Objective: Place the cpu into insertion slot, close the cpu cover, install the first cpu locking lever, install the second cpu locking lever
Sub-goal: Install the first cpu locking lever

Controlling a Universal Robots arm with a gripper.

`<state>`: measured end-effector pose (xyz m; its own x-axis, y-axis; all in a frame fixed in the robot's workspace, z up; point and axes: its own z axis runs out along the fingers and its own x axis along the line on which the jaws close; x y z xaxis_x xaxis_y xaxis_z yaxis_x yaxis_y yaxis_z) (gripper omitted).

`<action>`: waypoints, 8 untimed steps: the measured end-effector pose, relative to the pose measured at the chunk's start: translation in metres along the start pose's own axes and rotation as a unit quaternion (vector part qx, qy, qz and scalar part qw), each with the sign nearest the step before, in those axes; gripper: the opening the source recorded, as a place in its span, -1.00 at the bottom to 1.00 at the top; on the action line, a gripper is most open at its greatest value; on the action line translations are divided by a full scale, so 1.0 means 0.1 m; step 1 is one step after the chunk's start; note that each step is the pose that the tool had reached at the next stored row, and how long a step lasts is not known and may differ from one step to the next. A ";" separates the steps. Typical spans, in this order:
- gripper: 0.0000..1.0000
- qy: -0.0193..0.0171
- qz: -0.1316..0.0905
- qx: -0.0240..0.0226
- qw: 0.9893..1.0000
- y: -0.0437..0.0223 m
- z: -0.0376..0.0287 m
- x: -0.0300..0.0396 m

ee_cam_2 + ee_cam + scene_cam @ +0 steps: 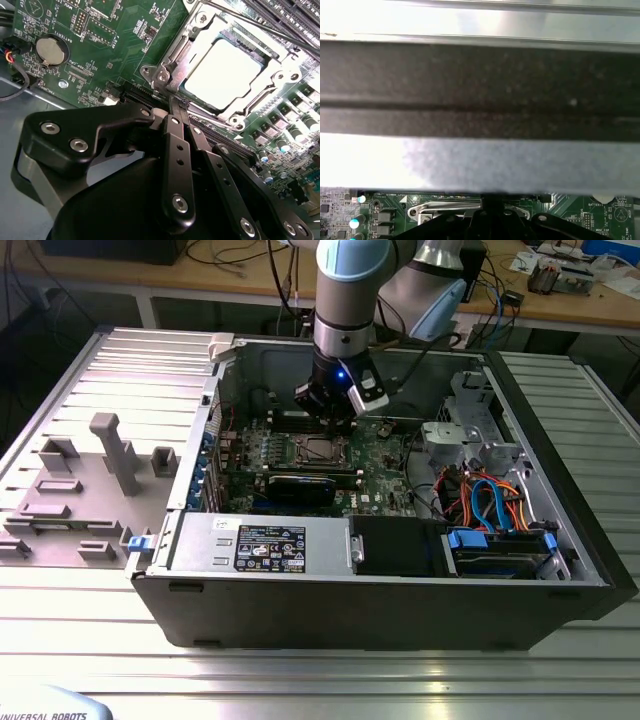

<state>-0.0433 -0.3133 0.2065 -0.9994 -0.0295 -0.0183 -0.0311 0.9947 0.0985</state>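
Note:
The cpu [222,75] lies flat in the insertion slot [320,449], its pale metal top showing through the window of the cpu cover [175,59], which is down over it. A thin wire locking lever [250,26] runs along the socket's far side. Another wire lever [212,119] lies along the near side. My gripper [176,104] hangs just above the socket's edge, black fingers [178,150] pressed together and the tip at the end of the near lever. In the exterior view the gripper [333,425] is over the socket's back edge. The first wrist view shows the gripper [492,204] above the cover [450,207].
The open computer case [560,580] surrounds the board. Memory slots [285,15] run beside the socket, and a coin battery [50,50] sits on the board. A long black card [300,487], the power supply [265,543] and drive cables [490,505] are nearby. Grey fixtures [115,450] stand at the exterior view's left.

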 end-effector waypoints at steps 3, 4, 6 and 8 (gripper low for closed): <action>-0.79 0.000 0.000 0.003 1.000 -0.003 0.024 -0.002; -0.79 0.001 0.000 0.004 1.000 -0.006 0.037 -0.003; -0.79 0.000 0.000 0.003 1.000 -0.003 0.055 -0.010; -0.79 0.000 0.000 0.004 1.000 -0.006 0.059 -0.012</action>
<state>-0.0420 -0.3133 0.2006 -0.9994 -0.0296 -0.0177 -0.0311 0.9954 0.0909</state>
